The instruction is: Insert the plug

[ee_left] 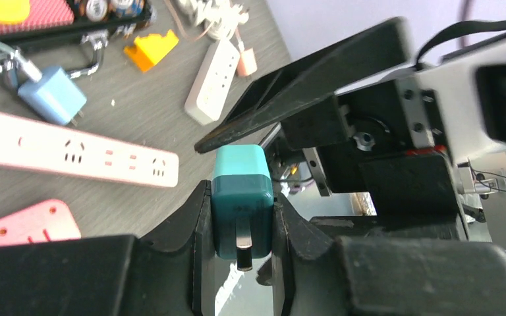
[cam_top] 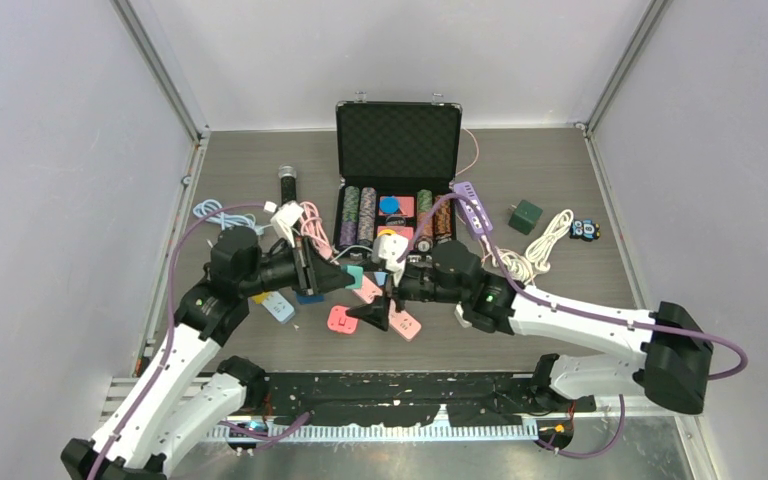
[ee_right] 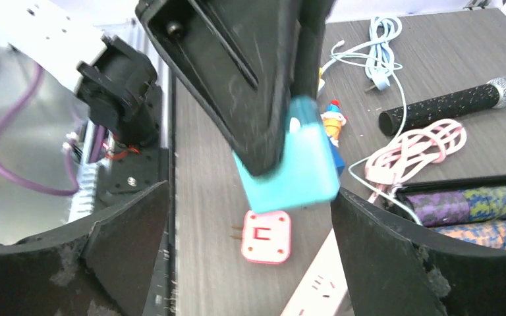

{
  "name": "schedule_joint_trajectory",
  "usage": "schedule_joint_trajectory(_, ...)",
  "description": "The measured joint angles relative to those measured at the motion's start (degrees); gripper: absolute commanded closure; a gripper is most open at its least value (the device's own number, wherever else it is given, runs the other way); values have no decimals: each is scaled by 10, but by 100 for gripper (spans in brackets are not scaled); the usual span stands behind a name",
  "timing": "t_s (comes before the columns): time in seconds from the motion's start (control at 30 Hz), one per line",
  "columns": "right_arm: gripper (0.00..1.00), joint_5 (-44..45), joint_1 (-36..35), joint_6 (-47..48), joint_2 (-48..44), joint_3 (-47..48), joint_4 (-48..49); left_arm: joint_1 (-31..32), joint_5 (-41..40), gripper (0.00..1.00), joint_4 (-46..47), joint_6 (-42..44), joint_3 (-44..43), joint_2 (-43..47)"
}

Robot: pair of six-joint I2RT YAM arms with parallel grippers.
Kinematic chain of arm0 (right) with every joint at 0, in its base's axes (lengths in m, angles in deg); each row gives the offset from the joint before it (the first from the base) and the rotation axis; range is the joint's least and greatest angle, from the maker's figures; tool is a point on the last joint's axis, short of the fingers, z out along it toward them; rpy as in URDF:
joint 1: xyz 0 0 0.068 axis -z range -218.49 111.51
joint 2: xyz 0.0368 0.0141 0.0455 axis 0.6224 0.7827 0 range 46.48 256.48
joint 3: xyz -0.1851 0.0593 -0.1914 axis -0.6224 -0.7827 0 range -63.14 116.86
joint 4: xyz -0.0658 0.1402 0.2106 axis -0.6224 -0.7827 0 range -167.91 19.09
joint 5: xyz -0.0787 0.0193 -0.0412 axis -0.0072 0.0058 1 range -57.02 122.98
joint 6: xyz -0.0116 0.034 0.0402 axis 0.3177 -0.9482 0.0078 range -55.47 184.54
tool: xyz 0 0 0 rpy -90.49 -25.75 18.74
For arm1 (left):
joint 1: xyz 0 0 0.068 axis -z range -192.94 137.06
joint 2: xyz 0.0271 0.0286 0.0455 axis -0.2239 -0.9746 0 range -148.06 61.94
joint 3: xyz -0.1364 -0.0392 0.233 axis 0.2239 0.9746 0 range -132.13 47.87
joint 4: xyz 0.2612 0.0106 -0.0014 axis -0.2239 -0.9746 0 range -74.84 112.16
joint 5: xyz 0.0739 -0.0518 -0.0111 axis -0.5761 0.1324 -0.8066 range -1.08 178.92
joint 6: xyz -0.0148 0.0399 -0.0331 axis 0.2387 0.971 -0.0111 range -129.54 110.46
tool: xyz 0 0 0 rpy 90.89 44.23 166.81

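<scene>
The plug point(ee_left: 240, 191) is a teal cube with metal prongs pointing back toward my left wrist camera. My left gripper point(ee_left: 240, 227) is shut on it, one finger pressed against each side. It hangs in the air above the table point(cam_top: 560, 170) in the top view, where the plug point(cam_top: 354, 277) sits at the tip of the left gripper point(cam_top: 346, 277). My right gripper point(ee_right: 250, 191) stands open, its fingers point(ee_right: 132, 250) spread wide on either side of the plug point(ee_right: 296, 168) without touching it. From above, the right gripper point(cam_top: 378, 297) faces the left one.
A pink power strip point(ee_left: 72, 155) lies flat below the grippers, with a pink adapter point(ee_right: 265, 236) beside it. A white power strip point(ee_left: 212, 82), a blue charger point(ee_left: 53, 95), an open case of poker chips point(cam_top: 397, 190), a microphone point(ee_right: 448, 105) and coiled cables point(cam_top: 540, 245) lie around.
</scene>
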Motion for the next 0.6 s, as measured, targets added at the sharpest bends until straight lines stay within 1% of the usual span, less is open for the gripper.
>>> schedule_joint_trajectory(0.1,5,12,0,-79,-42,-43,49,1,-6,100,35,-17,2,33)
schedule_joint_trajectory(0.23,7,24,5,-206,-69,-78,139,0,-21,100,119,-49,18,77)
schedule_joint_trajectory(0.33,9,34,12,-316,-67,-91,215,0,-40,100,183,-68,40,109)
schedule_joint_trajectory(0.47,14,53,16,-442,-57,-96,311,1,-58,100,253,-92,50,128)
schedule_joint_trajectory(0.6,18,77,16,-529,-46,-96,393,1,-72,100,308,-124,58,129)
